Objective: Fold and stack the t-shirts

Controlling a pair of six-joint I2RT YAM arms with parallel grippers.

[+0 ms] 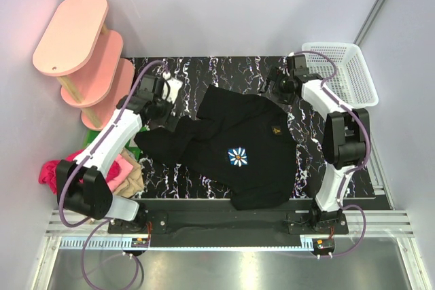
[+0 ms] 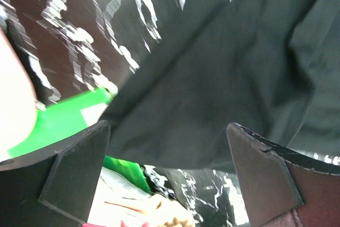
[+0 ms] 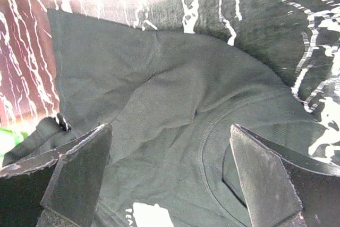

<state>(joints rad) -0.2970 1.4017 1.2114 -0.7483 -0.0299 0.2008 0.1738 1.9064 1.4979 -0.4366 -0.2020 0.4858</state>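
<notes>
While both jaws stand released, I find the black t-shirt (image 1: pixel 238 147) unfolded mid-surface; other t-shirts (image 1: pixel 126 171) heaped at the left edge await folding.

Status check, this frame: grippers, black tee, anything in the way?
Left gripper open, empty. Right gripper open, empty. Black tee spread out, unfolded. Green packet beside its edge.

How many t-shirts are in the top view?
4: the black t-shirt lying mid-table; the magenta t-shirt, pink t-shirt and tan t-shirt piled at the left edge. The left arm may hide more.
</notes>
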